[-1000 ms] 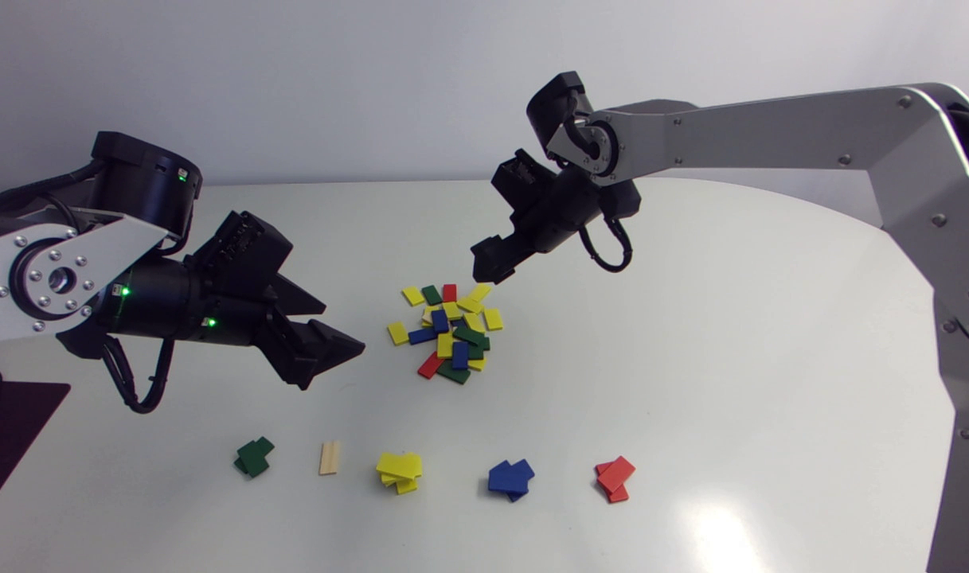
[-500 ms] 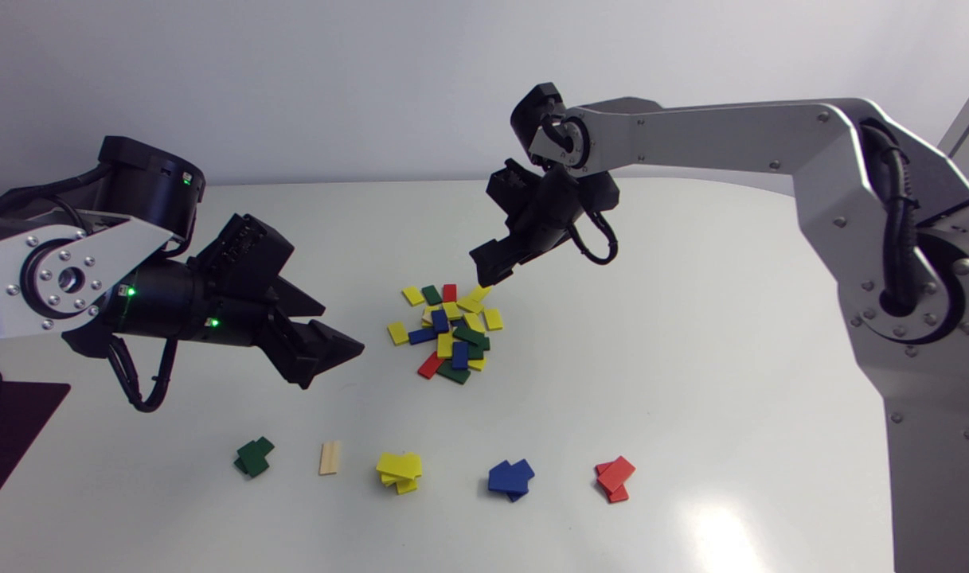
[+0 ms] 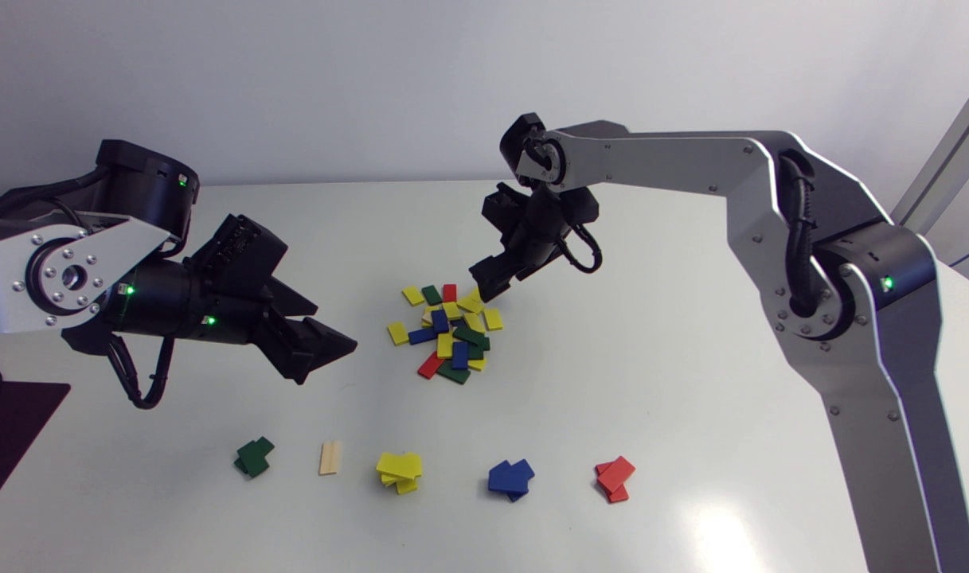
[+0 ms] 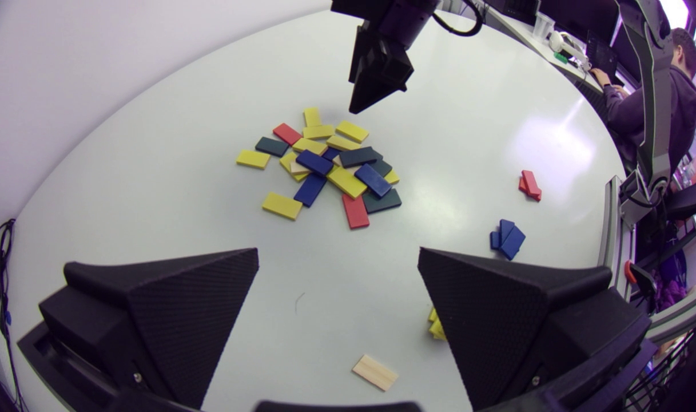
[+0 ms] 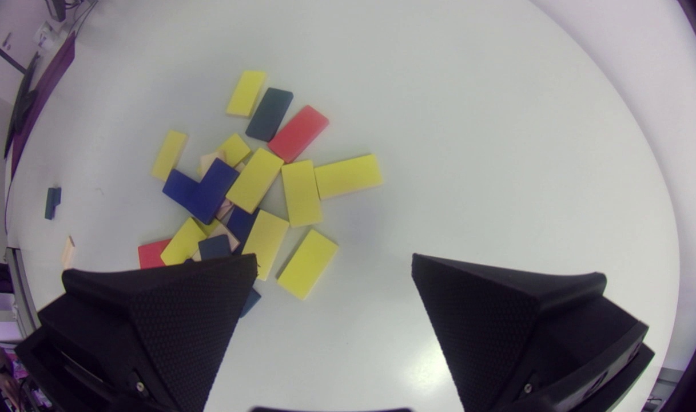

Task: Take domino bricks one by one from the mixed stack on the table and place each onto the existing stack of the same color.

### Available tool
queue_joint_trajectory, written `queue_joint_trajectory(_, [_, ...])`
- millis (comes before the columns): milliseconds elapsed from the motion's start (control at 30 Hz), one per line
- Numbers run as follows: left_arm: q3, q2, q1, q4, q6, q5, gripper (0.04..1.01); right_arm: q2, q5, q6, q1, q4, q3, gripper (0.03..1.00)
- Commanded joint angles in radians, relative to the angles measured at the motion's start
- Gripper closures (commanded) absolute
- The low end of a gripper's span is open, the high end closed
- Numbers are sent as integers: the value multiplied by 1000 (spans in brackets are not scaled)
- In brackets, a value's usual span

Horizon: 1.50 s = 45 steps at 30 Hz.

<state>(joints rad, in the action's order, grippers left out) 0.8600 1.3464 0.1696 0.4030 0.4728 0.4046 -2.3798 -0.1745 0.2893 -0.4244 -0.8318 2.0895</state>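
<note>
The mixed pile [image 3: 448, 330] of yellow, blue, green and red domino bricks lies mid-table. My right gripper [image 3: 488, 285] hangs open just above the pile's far right edge. In the right wrist view its fingers stand wide apart [image 5: 333, 260], empty, with a yellow brick [image 5: 306, 263] below and slightly ahead of them. My left gripper [image 3: 325, 350] hovers open and empty left of the pile [image 4: 325, 166]. Along the front stand the green stack [image 3: 253, 457], a single wood brick [image 3: 330, 458], the yellow stack [image 3: 399, 471], the blue stack [image 3: 510, 477] and the red stack [image 3: 615, 478].
A dark mat [image 3: 6, 422] lies at the table's left edge. Bare white tabletop [image 3: 691, 358] spreads to the right of the pile and between the pile and the front row of stacks.
My right arm has swung left and its gripper has come down closer to the pile's far right edge. The left arm has barely shifted.
</note>
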Motion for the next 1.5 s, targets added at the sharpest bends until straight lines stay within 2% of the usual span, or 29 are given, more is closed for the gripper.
queue_joint_trajectory(0, [-10,28,-12,-13,6,2,48,-50,7,21,3,-27,29,98])
queue_joint_trajectory(333, [-12,46,-22,-23,13,14,48,-99,23,47,-13,-79,70,102])
queue_joint_trajectory(833, [-18,48,-39,-23,24,30,48,-156,27,51,-43,-148,142,131])
queue_joint_trajectory(1267, [-22,45,-42,-23,26,42,48,-191,29,51,-42,-188,190,133])
queue_joint_trajectory(1367, [-22,45,-44,-23,27,46,48,-199,29,51,-43,-199,202,182])
queue_joint_trajectory(1467, [-24,45,-45,-23,27,48,48,-200,29,51,-43,-202,205,192])
